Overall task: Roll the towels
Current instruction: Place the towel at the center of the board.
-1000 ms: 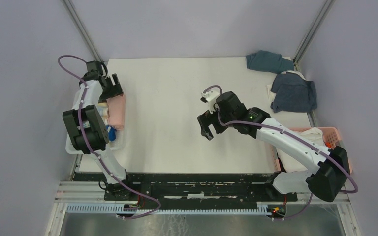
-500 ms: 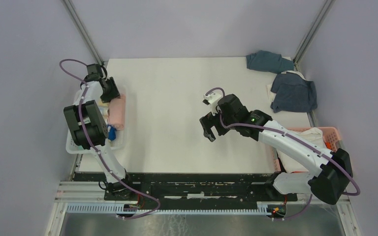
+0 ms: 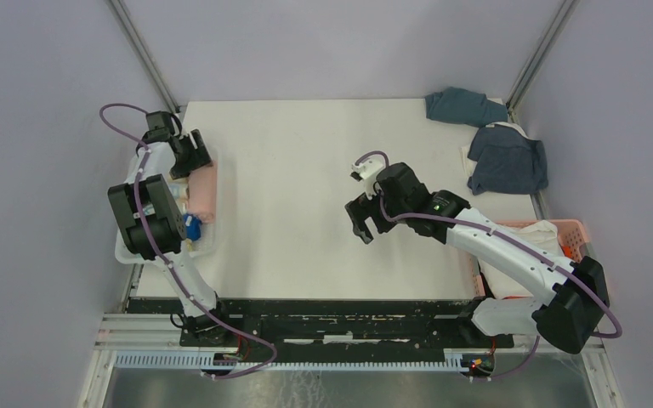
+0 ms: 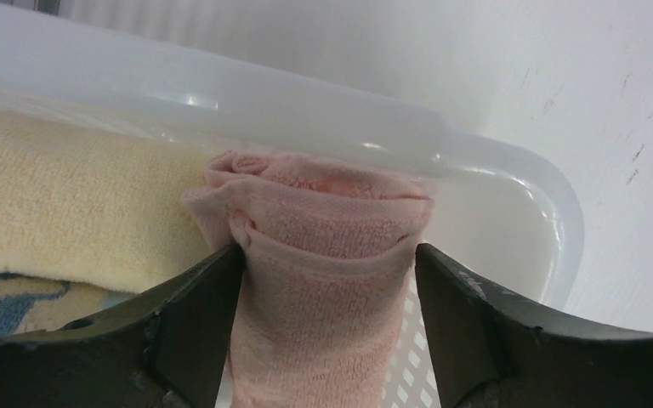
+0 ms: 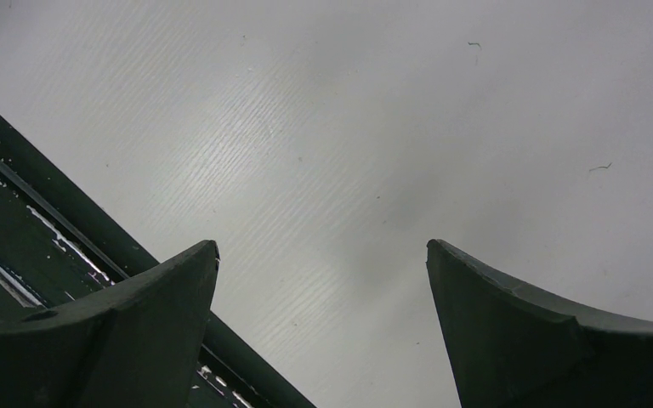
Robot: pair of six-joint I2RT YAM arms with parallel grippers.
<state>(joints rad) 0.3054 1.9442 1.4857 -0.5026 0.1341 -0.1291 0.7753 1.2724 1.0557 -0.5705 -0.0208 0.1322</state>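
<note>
L claw: jaws stand either side of the rolled pink towel, both fingers touching it; clamped or just slack against it, can't tell. The roll lies inside the white basket, along its worktop-side wall, right beside a cream towel also in there. R claw: jaws wide apart, nothing btwn them, hanging over bare worktop, well apart from the basket, out to its right. Far across from the basket, at the worktop's far right corner, a slate blue towel and a navy towel lie crumpled, not yet rolled. Step, prob: stowing a finished roll in the basket. Next move calls for L letting go fully, lifting straight up w/o dragging the roll open, then fetching a loose towel & spreading it flat. Vs a sec ago: L claw has shifted a touch at the roll's far end; roll in approx the same spot; R arm barely moved, jaws as wide as before; crumpled pair unchanged.
</note>
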